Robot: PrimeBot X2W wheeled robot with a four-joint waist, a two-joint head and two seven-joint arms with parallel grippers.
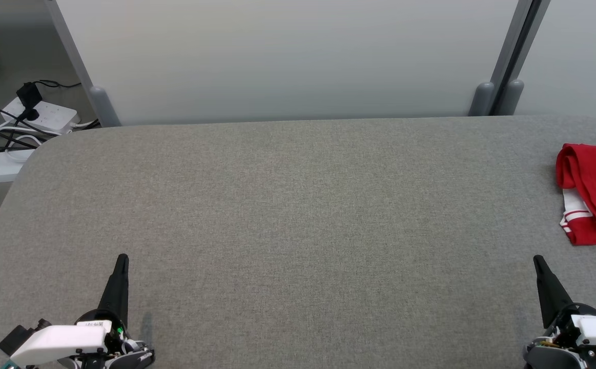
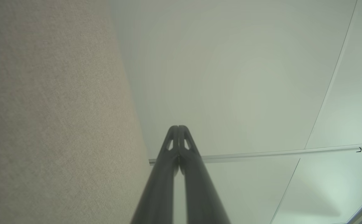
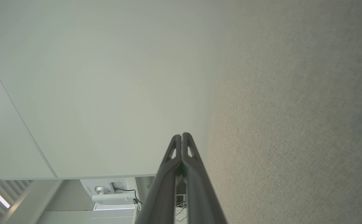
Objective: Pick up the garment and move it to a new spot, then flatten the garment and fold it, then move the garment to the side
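The garment [image 1: 595, 189] is red with white stripes and lies folded at the right edge of the grey table [image 1: 287, 215], partly cut off by the head view's edge. My left gripper [image 1: 122, 260] rests at the lower left, shut and holding nothing, far from the garment. At the lower right my right gripper [image 1: 537, 260] is also shut and bare, a short way in front of the garment and left of it. In the left wrist view the left gripper [image 2: 178, 127] has its tips pressed together. The right gripper [image 3: 181, 135] in the right wrist view looks the same.
A pale partition wall [image 1: 287, 56] with grey posts stands behind the table's far edge. A white power strip [image 1: 41, 115] with black cables lies on the floor at the far left. The grey table surface [image 2: 44, 124] runs beside the left fingers.
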